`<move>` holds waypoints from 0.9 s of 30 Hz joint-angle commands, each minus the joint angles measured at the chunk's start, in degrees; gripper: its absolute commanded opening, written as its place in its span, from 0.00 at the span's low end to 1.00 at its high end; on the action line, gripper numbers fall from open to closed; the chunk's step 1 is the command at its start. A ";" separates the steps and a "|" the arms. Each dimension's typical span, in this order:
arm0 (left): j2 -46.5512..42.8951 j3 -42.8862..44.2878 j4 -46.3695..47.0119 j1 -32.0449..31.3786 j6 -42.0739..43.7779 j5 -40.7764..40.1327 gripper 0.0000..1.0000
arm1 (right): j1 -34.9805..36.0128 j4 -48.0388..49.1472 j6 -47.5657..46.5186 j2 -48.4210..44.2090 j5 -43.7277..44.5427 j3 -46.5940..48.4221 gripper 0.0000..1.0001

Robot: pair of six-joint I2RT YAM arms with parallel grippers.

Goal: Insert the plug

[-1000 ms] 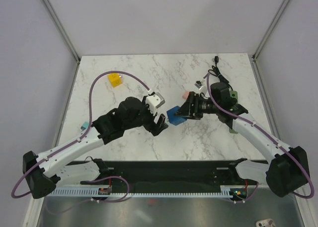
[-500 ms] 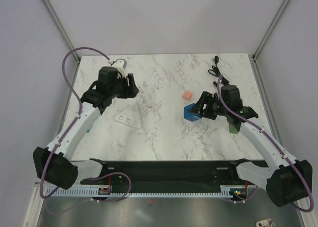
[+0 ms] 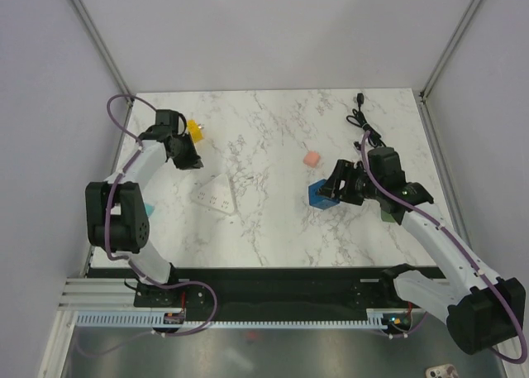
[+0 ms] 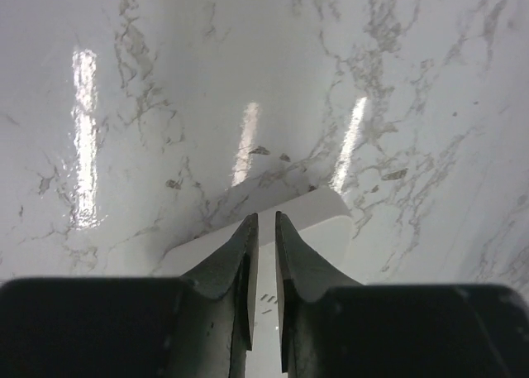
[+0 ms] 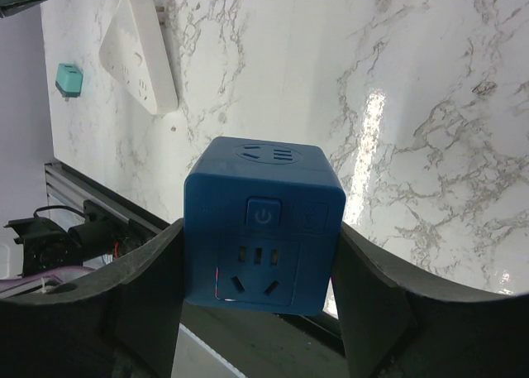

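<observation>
My right gripper (image 3: 329,193) (image 5: 261,233) is shut on a blue socket cube (image 3: 319,194) (image 5: 264,221), held well above the table right of centre, its jaws pressing both sides. A black cable with a plug (image 3: 361,105) lies at the back right, away from both grippers. A white power strip (image 3: 215,196) (image 5: 140,55) (image 4: 326,221) rests left of centre. My left gripper (image 3: 188,155) (image 4: 264,219) hangs at the far left above that strip's far end, shut with nothing between its fingers.
A yellow plug (image 3: 196,130) sits just behind the left gripper. A pink cube (image 3: 312,157) lies behind the blue one. A teal block (image 3: 149,208) (image 5: 69,78) is by the left edge, a green piece (image 3: 388,212) under the right arm.
The left arm swung from the table's middle back to the far left and its gripper shut empty. The right gripper carried the blue cube a little to the right and nearer.
</observation>
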 commanded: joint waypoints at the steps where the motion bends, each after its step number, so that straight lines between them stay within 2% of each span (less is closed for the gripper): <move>1: 1.39 -1.68 -2.16 0.33 0.66 -6.05 0.18 | 1.37 0.10 -1.85 -2.33 0.11 2.32 0.00; 4: 4.97 -1.42 -2.69 0.33 1.80 -9.77 0.18 | 2.61 -0.16 -1.07 -4.88 1.69 2.15 0.00; 8: 11.91 2.18 -6.11 0.33 3.48 -12.32 0.12 | 3.84 -0.42 -1.15 -5.33 1.52 1.97 0.00; 13: 13.08 -1.85 -8.92 -2.21 1.55 -10.93 0.09 | 5.33 -1.83 -2.38 -4.27 3.19 3.11 0.00; 17: 8.71 -7.37 -9.90 -8.89 -2.66 -6.09 0.09 | 5.86 -2.35 -2.64 -6.73 6.52 0.92 0.00; 23: 4.65 -11.96 -7.26 -18.38 -8.46 -2.05 0.07 | 7.62 -6.58 -5.10 -3.48 11.09 4.34 0.00; 27: 3.59 -11.88 -5.68 -23.84 -11.55 1.98 0.06 | 13.14 -6.06 -0.38 -4.01 17.24 3.64 0.00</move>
